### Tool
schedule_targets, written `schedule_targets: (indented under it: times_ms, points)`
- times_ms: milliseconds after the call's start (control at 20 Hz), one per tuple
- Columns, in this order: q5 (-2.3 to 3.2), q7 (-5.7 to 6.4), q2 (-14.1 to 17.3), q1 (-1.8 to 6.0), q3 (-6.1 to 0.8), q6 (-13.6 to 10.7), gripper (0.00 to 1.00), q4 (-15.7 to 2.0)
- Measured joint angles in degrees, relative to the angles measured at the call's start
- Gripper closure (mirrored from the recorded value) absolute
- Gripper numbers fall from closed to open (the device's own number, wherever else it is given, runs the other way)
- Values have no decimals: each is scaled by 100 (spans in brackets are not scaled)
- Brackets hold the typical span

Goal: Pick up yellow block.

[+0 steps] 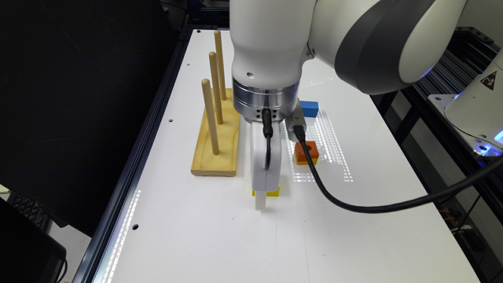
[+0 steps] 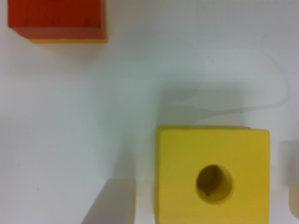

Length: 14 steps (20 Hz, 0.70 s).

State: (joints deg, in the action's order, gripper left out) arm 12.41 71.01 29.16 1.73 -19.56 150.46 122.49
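Claw (image 1: 262,202) low over the white tabletop (image 1: 220,236), right down at the yellow block (image 1: 271,193), which sits near the middle of the surface and peeks out from behind the white gripper body in the exterior view. From the wrist camera the block (image 2: 212,175) lies flat with its round hole facing up. One pale finger (image 2: 112,203) stands just beside one of its faces with a thin gap, and a blurred sliver at the opposite edge of that picture looks like the other finger, though I can't be sure. So the claw is spread wide, straddling the block without pinching it.

Toward the exterior view's right, a smaller orange-topped block (image 1: 307,152) rests apart from the yellow one, and a blue block (image 1: 309,108) lies farther back. A wooden peg stand (image 1: 218,137) with three upright dowels is at the exterior view's left. A black cable (image 1: 353,204) loops from the wrist.
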Motion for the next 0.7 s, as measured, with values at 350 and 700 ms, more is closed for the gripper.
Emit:
schedule_targets:
  times_ms: [350, 700]
  points:
    - [103, 99, 53, -27, 21, 4, 0, -7]
    - [206, 219, 54, -82, 58, 5, 0, -8]
